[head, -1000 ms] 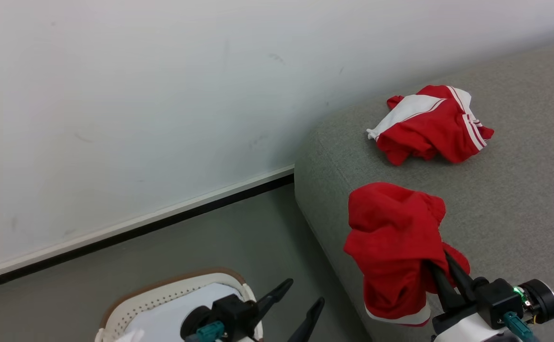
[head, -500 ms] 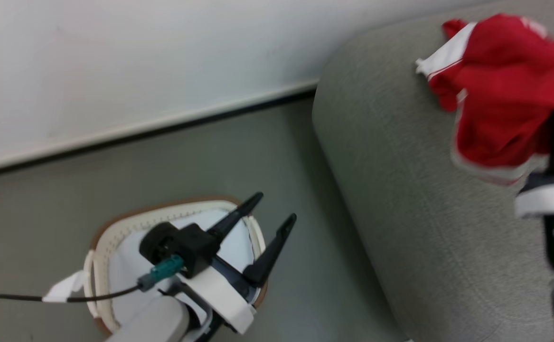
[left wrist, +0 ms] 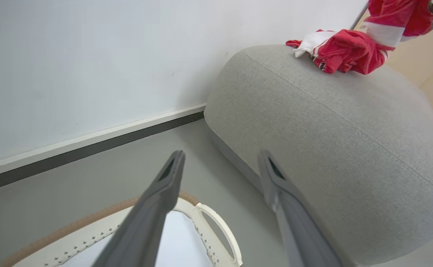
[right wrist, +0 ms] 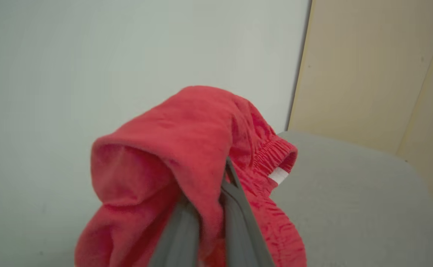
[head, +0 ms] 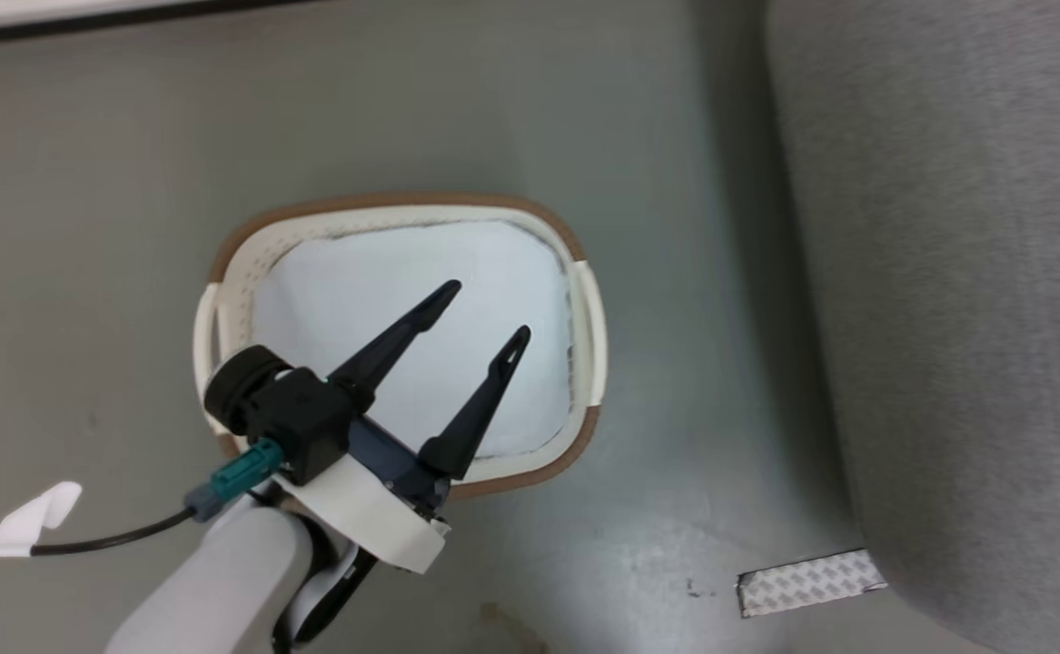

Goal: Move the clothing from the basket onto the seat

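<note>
Crumpled red clothing (right wrist: 164,148), elastic waistband showing, is hanging, seemingly lengthwise along the fingers (right wrist: 238,207), from the pinching right gripper (right wrist: 209,193); the left gripper (head: 486,309) is gaping wide.

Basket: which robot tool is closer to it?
Left. The left tool hovers open just above the basket; the right tool is far off by the seat, gripping red clothing.

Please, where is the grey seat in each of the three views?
Head view: the seat takes the right side, right of the basket.
Left wrist view: seat at centre-right, beyond the basket rim.
Right wrist view: seat at lower right, behind the held clothing.
Shared landmarks: basket in head and left wrist views; held clothing in both wrist views.
</note>
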### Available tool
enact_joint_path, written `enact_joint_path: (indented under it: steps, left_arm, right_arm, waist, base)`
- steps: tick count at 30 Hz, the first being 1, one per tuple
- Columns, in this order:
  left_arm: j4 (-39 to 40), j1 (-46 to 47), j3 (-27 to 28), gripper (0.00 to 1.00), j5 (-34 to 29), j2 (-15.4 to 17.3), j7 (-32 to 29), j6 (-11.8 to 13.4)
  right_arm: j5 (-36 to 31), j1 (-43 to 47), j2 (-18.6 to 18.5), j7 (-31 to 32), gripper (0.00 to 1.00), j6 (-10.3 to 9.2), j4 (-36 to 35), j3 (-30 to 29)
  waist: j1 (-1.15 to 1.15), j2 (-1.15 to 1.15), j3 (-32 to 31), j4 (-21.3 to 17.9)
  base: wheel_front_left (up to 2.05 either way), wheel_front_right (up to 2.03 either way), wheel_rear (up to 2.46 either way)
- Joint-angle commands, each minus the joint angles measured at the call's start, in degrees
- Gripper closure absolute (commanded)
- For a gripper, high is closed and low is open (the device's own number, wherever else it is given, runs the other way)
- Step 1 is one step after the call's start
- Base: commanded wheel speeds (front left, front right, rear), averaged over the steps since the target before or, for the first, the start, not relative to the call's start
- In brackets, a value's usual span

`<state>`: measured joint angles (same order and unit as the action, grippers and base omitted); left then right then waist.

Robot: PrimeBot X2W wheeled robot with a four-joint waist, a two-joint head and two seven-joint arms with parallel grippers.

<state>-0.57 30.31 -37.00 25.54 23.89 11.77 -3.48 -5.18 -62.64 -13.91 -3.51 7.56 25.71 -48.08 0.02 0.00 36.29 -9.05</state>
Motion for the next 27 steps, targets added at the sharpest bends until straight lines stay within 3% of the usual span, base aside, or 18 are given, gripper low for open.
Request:
enact_joint_path:
  steps: [1, 4, 5, 7, 8, 18, 23, 27]
  left_arm:
    - [-0.02, 0.47, 0.65, 0.00, -0.56, 0.56, 0.64, 0.31]
    - [-0.48, 0.01, 0.90, 0.00, -0.56, 0.69, 1.29, 0.47]
    - [-0.71, -0.16, 0.99, 0.00, -0.50, 0.67, 1.55, 0.45]
    - [-1.18, -0.43, 1.16, 0.00, -0.34, 0.63, 1.76, 0.51]
    - [-1.42, -0.58, 1.28, 0.00, -0.21, 0.56, 1.99, 0.62]
    - [-4.12, -3.38, 2.61, 0.00, 1.54, -1.23, 2.95, 1.42]
    - [-6.73, -6.64, 5.13, 0.00, 2.97, -3.14, 3.34, 2.76]
    - [-7.97, -10.43, 8.93, 0.00, 2.77, -4.87, 3.38, 4.01]
  right_arm:
    - [-2.44, -1.20, 0.58, -0.17, 1.00, -0.15, 1.86, -4.42]
    - [-5.97, -1.68, 2.05, -1.71, 1.00, -0.15, 4.20, -11.09]
    - [-6.74, -1.71, 2.67, -2.59, 0.95, -0.15, 4.83, -12.81]
    - [-9.10, -1.31, 3.95, -4.59, 0.23, -0.15, 5.95, -15.04]
    - [-9.60, -1.14, 4.56, -5.47, 0.00, -0.15, 6.53, -15.75]
    - [-10.66, 6.72, 8.16, -10.95, 0.00, -0.15, 7.65, -8.41]
    - [-9.29, 16.15, 9.78, -11.74, 0.00, -0.15, 4.45, 0.14]
    - [-4.73, 24.64, 10.76, -11.67, 0.00, -0.15, -1.99, 9.43]
  waist:
    - [-0.02, 0.00, 4.25, 4.34]
    - [-0.02, 0.00, 4.58, 4.91]
    - [-0.02, 0.00, 4.52, 4.97]
    - [-0.02, 0.00, 3.97, 4.88]
    - [-0.02, 0.00, 3.42, 4.72]
    - [-0.02, 0.00, -5.66, 3.01]
    - [-0.02, 0.00, -12.86, 2.65]
    - [-0.02, 0.00, -18.76, 3.22]
  base:
    - [0.00, 0.00, 0.00]
    - [0.00, 0.00, 0.00]
    - [0.00, 0.00, 0.00]
    - [0.00, 0.00, 0.00]
    - [0.00, 0.00, 0.00]
    - [0.00, 0.00, 0.00]
    - [0.00, 0.00, 0.00]
    - [0.00, 0.00, 0.00]
